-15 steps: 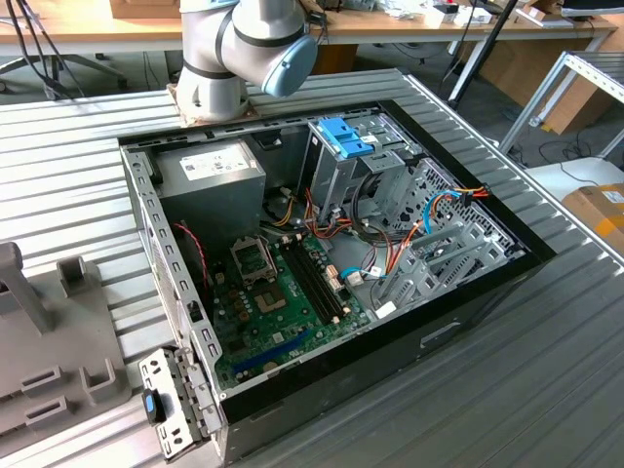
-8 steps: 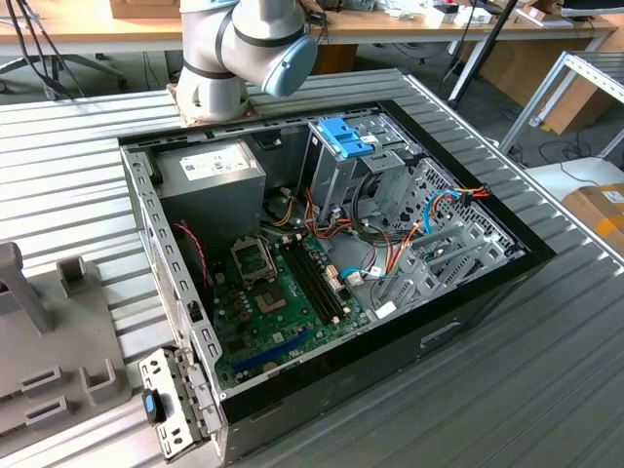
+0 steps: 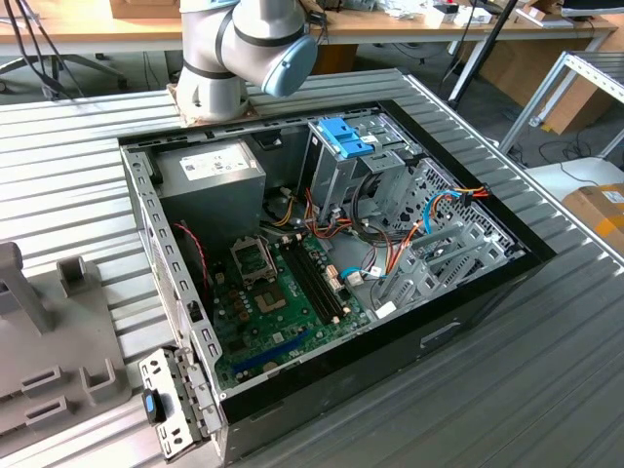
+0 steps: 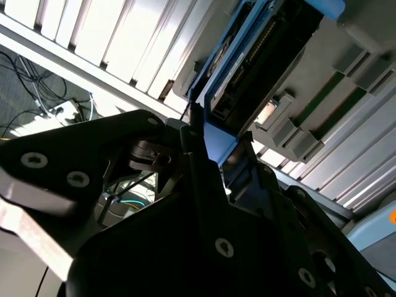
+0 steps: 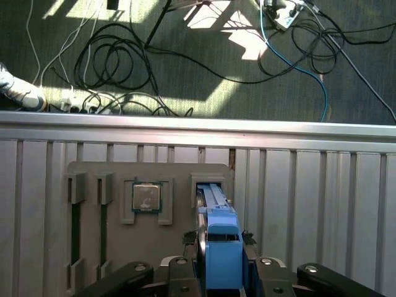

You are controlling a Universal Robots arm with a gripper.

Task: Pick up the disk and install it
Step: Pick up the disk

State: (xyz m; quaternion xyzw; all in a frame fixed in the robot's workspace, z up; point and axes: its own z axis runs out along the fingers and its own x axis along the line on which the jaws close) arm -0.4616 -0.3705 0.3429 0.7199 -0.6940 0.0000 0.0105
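The disk (image 5: 215, 204) hangs from my gripper above a grey holder plate (image 5: 179, 176), its black body framed by bright blue carrier rails. In the second wrist view the disk (image 4: 260, 59) runs away from the camera, with its blue end tab between the black fingers. My gripper (image 5: 223, 250) sits over that blue end, one finger on each side, shut on it. Seen in the second wrist view, the gripper (image 4: 218, 147) clamps the blue tab. In the exterior view the arm's grey base (image 3: 234, 49) rises behind the open computer case (image 3: 146, 224).
A square processor chip (image 5: 146, 198) rests in a pocket of the holder plate beside the disk. Inside the case stand a grey drive cage with a blue latch (image 3: 343, 136), a green motherboard (image 3: 273, 292) and a power supply (image 3: 210, 175). Cables lie on the floor (image 5: 124, 55) beyond the ribbed table's edge.
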